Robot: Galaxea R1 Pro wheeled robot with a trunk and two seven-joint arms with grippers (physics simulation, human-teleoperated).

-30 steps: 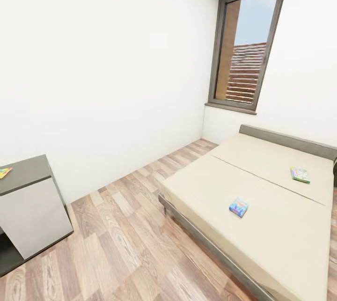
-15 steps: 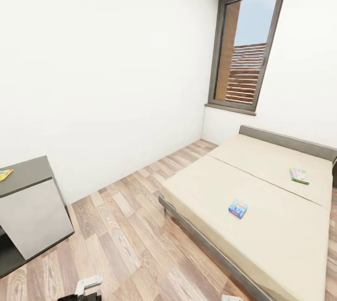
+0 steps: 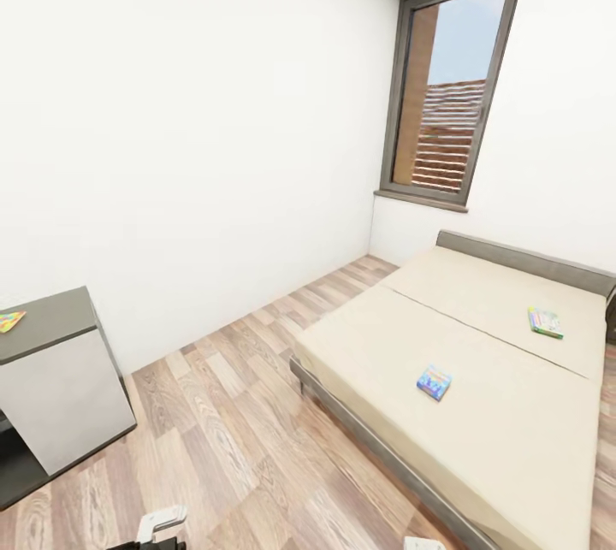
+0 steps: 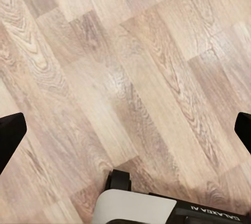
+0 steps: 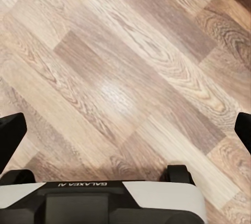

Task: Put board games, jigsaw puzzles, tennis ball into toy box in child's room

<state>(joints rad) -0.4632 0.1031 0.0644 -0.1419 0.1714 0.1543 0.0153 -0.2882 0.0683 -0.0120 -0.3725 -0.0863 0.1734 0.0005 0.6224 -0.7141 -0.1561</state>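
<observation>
Small blue cartoon-printed board game box (image 3: 435,381) at four o'clock on the low beige-mattressed bed (image 3: 513,430); larger green-edged box (image 3: 546,322) at three o'clock, near the headboard. Probably light, stiff, flat cardboard, sunk slightly into soft mattress: best pinched across a short edge. Left end effector (image 4: 125,130) and right end effector (image 5: 125,130) both spread wide, empty, over wood-plank floor (image 3: 222,413).

A wide strip of bare wood floor (image 3: 231,413) runs between the table (image 3: 51,319) on the left and the bed (image 3: 479,413) on the right. The white wall (image 3: 188,148) closes the far side. Under both wrist cameras lies open floor, and each tool's dark fingertips stand wide apart at the frame edges.
</observation>
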